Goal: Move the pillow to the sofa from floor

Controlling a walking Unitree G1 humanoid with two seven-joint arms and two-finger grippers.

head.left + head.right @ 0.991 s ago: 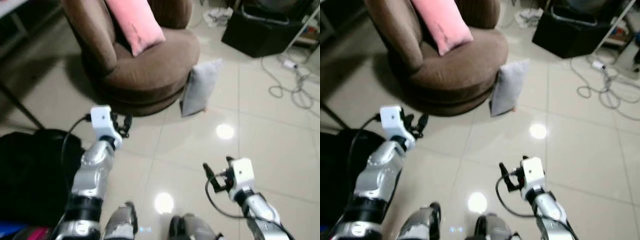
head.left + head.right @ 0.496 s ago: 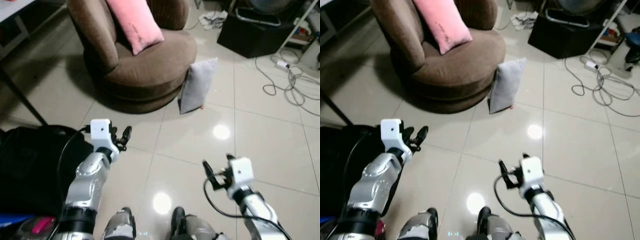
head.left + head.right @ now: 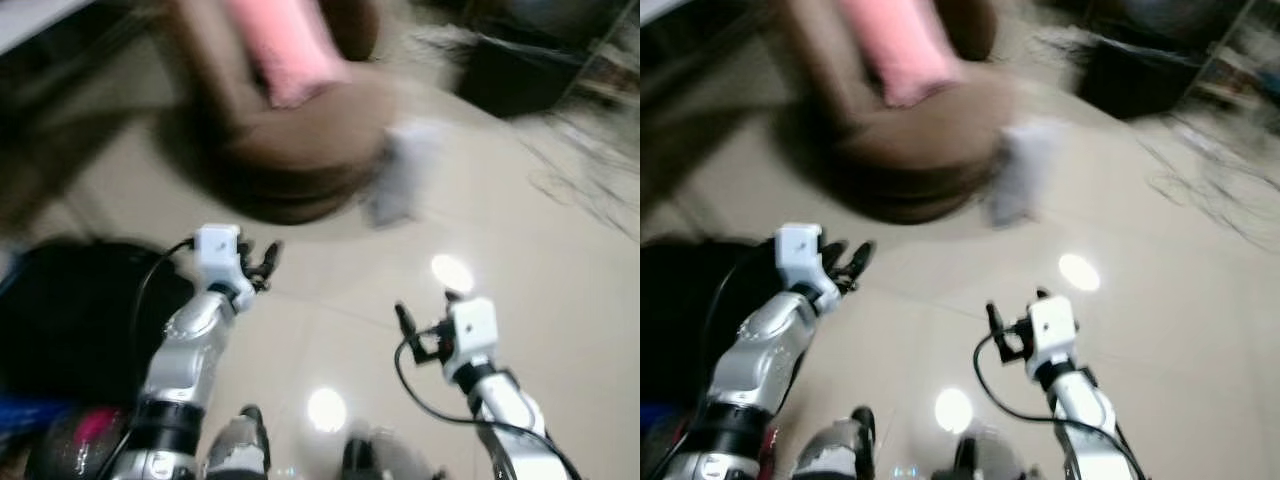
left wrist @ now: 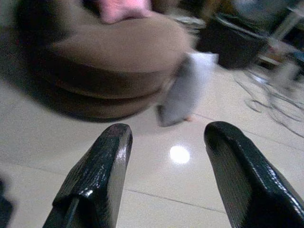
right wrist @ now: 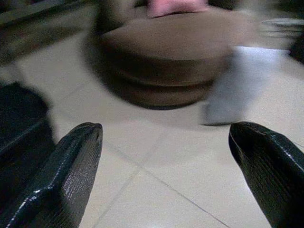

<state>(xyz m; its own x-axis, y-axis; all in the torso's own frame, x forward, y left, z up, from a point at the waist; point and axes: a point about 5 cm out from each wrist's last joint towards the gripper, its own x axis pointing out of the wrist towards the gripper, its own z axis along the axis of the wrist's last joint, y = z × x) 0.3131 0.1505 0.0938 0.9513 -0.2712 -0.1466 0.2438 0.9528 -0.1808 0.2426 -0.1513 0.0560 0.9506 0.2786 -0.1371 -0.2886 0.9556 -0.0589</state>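
Observation:
The picture is blurred by motion. A grey pillow (image 3: 402, 175) stands on the tiled floor, leaning against the right side of a round brown sofa chair (image 3: 300, 150). A pink pillow (image 3: 290, 50) lies on the chair's seat. My left gripper (image 3: 262, 265) is raised in front of me, open and empty, well short of the chair. My right gripper (image 3: 425, 312) is held lower on the right, open and empty, with bare floor between it and the grey pillow (image 4: 185, 90). In the right wrist view the grey pillow (image 5: 237, 90) shows beside the chair (image 5: 171, 52).
A black bag or cushion (image 3: 70, 310) lies on the floor at my left. A black box (image 3: 510, 75) and loose cables (image 3: 590, 170) lie at the back right. Glossy tiles (image 3: 560, 280) stretch ahead. My feet (image 3: 245, 440) show at the bottom.
The whole view has shifted and gone blurry, so the camera is moving. Both grippers stay open and empty in about the same pose.

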